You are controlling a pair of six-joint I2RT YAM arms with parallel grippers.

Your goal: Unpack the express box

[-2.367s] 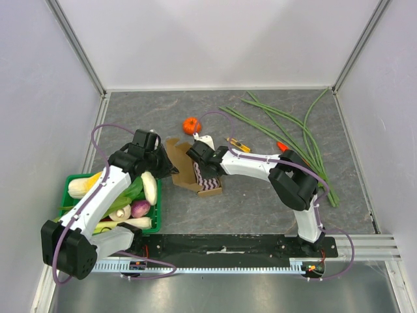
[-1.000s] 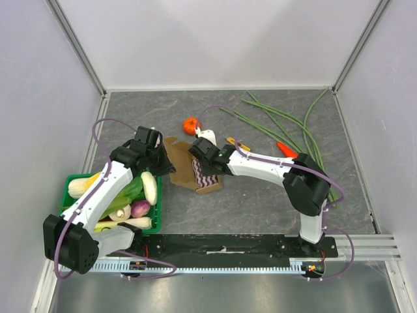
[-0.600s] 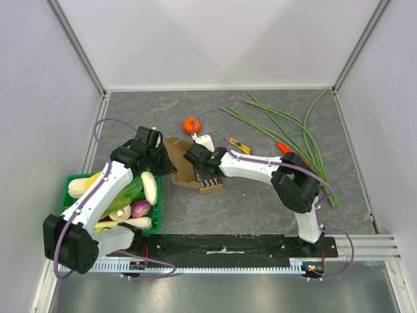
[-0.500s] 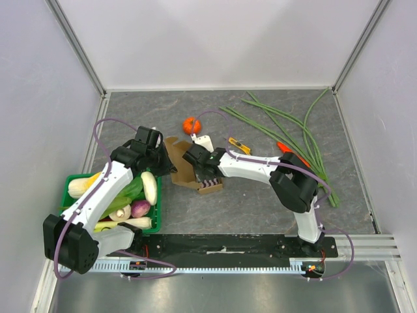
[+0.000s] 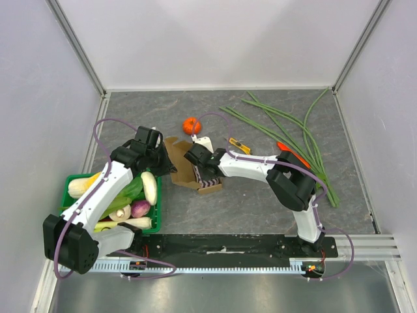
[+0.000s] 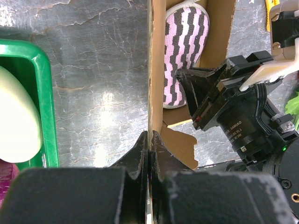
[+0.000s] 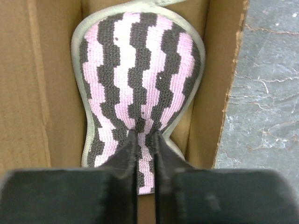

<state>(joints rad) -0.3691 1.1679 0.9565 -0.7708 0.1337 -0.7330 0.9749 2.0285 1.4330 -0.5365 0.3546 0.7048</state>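
Brown cardboard express box lying open at centre-left of the top view, on the grey worktop. Left pincer clenched on the thin edge of the lid flap; right pincer clenched on a small fold of the striped knit pad inside. Likely trouble: shallow pinch slipping off, or pad catching a wall and dragging the box upward.

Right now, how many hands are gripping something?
2. The left hand clamps the express box by its raised flap edge; the right hand pinches the striped cloth lying inside that box.
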